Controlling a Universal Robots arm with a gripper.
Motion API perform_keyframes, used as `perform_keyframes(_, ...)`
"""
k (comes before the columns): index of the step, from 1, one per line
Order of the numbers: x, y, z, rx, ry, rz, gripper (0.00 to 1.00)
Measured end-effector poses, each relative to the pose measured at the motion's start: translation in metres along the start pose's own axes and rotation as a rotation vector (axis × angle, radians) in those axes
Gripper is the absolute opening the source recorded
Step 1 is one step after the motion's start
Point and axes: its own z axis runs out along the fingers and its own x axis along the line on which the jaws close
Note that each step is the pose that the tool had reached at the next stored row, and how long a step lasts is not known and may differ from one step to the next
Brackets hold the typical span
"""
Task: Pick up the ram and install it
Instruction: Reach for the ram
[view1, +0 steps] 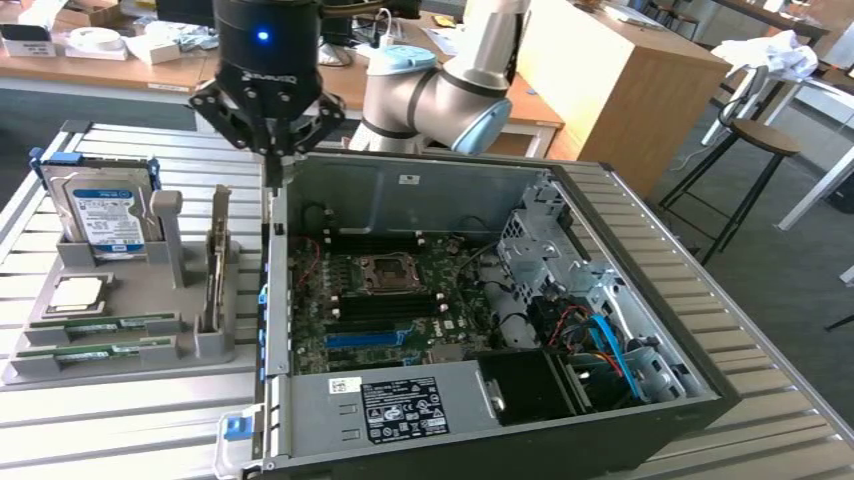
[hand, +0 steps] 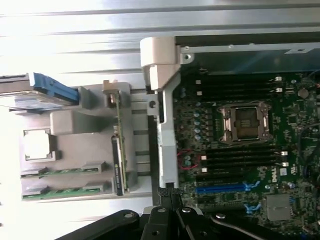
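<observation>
Nearest, black pincer (hand: 170, 192), pinched tight on nothing, hovering over the wall edge of the open computer case (view1: 400, 195). Towards the exterior view's left, on the ribbed metal counter (view1: 134, 420), ram (view1: 96, 324): 2 flat green sticks with pale stickers, lying in a grey plastic holder (view1: 200, 345), long axes running left-right. Beside them, a thin board (view1: 218, 262) standing on edge.
</observation>
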Motion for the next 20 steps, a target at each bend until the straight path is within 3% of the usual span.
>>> perform_keyframes(20,0.064,-0.0048,-0.0017,0.0001,0.0001,0.000,0.10)
